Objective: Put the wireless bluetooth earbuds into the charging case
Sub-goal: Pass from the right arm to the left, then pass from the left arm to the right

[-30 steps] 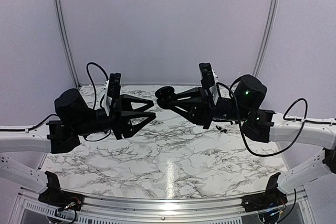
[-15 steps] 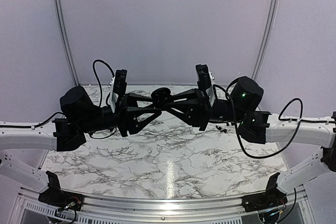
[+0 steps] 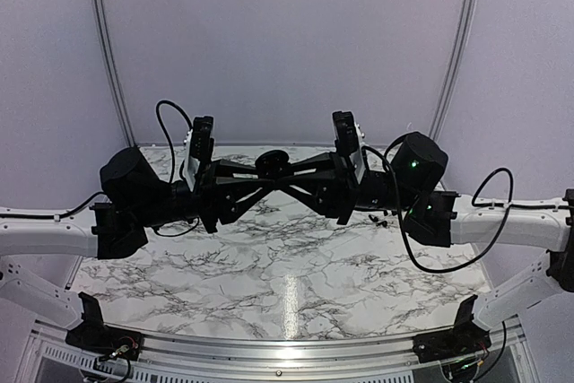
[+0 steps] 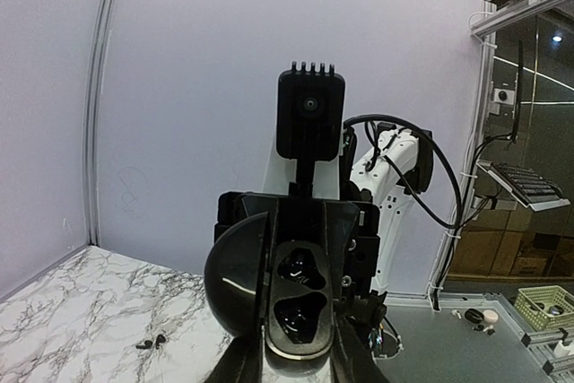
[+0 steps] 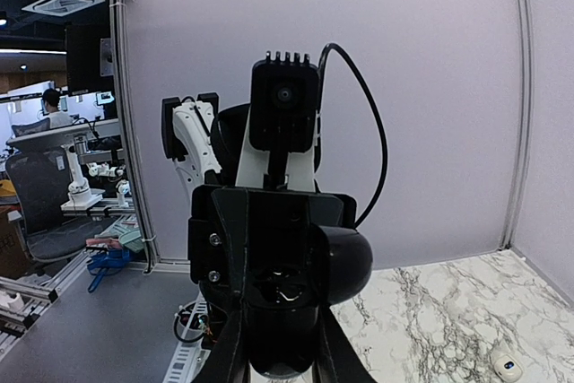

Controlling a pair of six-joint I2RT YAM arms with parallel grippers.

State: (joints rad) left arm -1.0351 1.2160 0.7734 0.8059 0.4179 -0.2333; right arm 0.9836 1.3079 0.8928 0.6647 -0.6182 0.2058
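The charging case [image 3: 273, 162] is a black round clamshell, held in mid-air between the two grippers. In the left wrist view it [image 4: 300, 311] is open, with two glossy empty wells and the lid swung left. My right gripper [image 3: 280, 173] is shut on it, and its fingers flank the case [image 5: 282, 329] in the right wrist view. My left gripper [image 3: 265, 180] meets it from the other side, and its fingers [image 4: 240, 367] lie close against the case's sides. Two tiny black earbuds [image 4: 149, 343] lie on the marble table; they also show in the top view [image 3: 381, 219].
A small cream-white rounded object [image 5: 507, 365] lies on the marble table [image 3: 287, 275] in the right wrist view. Grey walls close the back and sides. Both arms reach inward above the table's far half.
My left gripper has moved right and up from open and apart to meet the case. My right gripper has carried the case slightly left. The arms have hardly moved in the last half second.
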